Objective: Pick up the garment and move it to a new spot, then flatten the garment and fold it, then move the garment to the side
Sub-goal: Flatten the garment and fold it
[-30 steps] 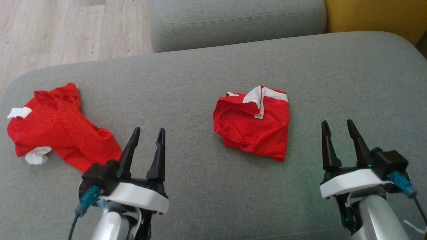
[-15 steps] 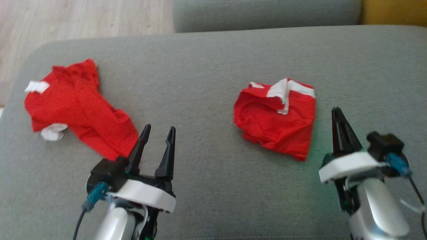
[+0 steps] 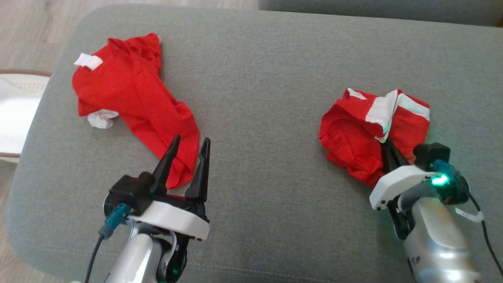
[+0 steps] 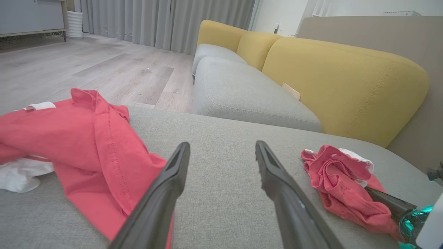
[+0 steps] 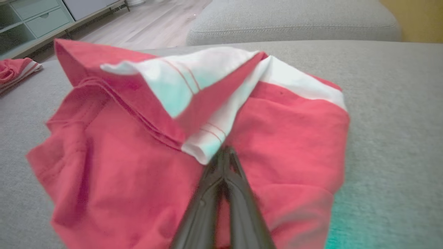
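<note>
Right gripper [image 3: 385,145] clenched on garment [image 3: 349,133] at white-band fold, probably pinching it. Left gripper [image 3: 191,139] spread, empty. Fabric's light, floppy; grab hems.

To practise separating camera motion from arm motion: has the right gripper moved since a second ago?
Yes. Judged against the white-trimmed red garment, the right gripper has gone forward and left, from beside it to over it.

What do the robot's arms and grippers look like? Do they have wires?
The left gripper and right gripper each have two long, black, pointed fingers on a black base, with a white plate behind it. The forearms are shiny silver-white. A teal plug with a dark cable hangs off each wrist, and a green light glows by the right one.
</note>
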`<state>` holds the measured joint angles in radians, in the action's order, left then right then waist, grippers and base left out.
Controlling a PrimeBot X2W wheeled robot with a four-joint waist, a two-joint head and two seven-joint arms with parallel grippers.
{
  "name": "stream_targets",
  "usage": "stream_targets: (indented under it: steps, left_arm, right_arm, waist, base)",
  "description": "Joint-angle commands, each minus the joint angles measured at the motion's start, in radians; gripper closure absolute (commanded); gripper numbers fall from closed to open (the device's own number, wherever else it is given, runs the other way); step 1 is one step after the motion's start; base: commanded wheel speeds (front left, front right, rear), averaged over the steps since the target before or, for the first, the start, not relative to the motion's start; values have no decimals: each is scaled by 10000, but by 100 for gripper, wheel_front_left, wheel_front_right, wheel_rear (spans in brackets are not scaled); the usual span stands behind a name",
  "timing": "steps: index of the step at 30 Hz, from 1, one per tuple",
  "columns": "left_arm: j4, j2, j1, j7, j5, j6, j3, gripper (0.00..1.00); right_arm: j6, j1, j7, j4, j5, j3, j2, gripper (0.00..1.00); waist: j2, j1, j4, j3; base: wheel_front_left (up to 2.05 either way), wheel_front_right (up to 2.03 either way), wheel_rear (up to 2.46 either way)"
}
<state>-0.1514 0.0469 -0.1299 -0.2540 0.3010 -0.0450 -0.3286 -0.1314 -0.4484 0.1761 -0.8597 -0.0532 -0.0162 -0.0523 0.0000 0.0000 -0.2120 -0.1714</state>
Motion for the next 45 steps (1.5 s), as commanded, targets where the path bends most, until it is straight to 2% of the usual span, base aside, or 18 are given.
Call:
stream_targets:
  steps: [1,9,19,24,28,33,37,41,45]
  left_arm:
    - [300,33,-386,-78,5,7,272,0]
    - [225,33,-372,-78,101,71,92,0]
    - [192,33,-597,-78,275,113,-136,0]
    - [157,33,-602,-78,316,146,-116,0]
    - [143,33,-606,-78,340,170,-135,0]
    - [89,33,-624,-78,301,148,-85,0]
    - [47,33,-602,-78,231,136,11,0]
    - [38,33,-535,-78,156,112,151,0]
    - [103,33,-426,-78,114,121,304,0]
  right_arm:
    - [7,-451,158,215,-55,282,20,100]
    - [7,-1281,648,-244,-339,677,20,100]
    - [7,-2668,793,-888,-7,654,20,100]
    - [7,-2489,805,-1535,-51,927,20,100]
    - [7,-2155,811,-1948,-455,1712,20,100]
    - [7,-1816,800,-1719,-1821,3421,20,100]
    - [7,-1753,804,-1470,-2598,4201,20,100]
    - [7,-1776,839,-1137,-2988,4308,20,100]
    - [7,-1659,851,-377,-2789,3505,19,100]
  waist:
    - [0,0,-50,-26]
    - [0,0,-182,-59]
    - [0,0,-471,-344]
    - [0,0,-517,-349]
    - [0,0,-481,-359]
    - [0,0,-211,-310]
    - [0,0,141,-123]
    - [0,0,565,180]
    - [0,0,1029,511]
  base:
    - [0,0,0]
    - [0,0,0]
    - [0,0,0]
    - [0,0,0]
    - [0,0,0]
    - [0,0,0]
    - [0,0,0]
    - [0,0,0]
    - [0,0,0]
